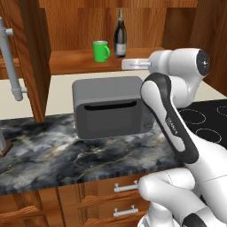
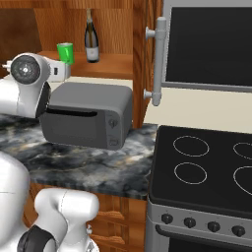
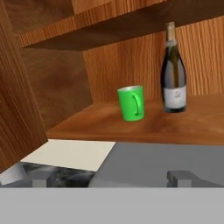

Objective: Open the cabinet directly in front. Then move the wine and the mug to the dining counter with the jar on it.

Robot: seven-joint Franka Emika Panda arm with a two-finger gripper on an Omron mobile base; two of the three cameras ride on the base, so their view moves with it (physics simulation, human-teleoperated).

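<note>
Doors on the cabinet [image 1: 31,57] stand swung wide, so the first part of the job looks done and the shelf inside is free to reach. From where I stand, the mug [image 1: 100,51] and the wine [image 1: 120,34] sit side by side on that lower shelf, close but not touching, the bottle to the right of the mug and slightly further back. The mug's loop handle faces out toward the arm in the hand view, which should matter for how it gets gripped.

The end effector [image 3: 111,178] is raised to shelf height and pointed into the cabinet, its fingers spread fully apart with nothing between them. It hangs just above the grey toaster oven [image 1: 113,106], which sits on the marble worktop [image 1: 53,150] directly under the cabinet; I'd guess the arm is held this high precisely to clear that appliance on the way in. To the right lies the black stovetop [image 2: 206,167].

Neither item has been picked up yet. The mug looks centred ahead of the fingers, so it seems the likelier first target.
</note>
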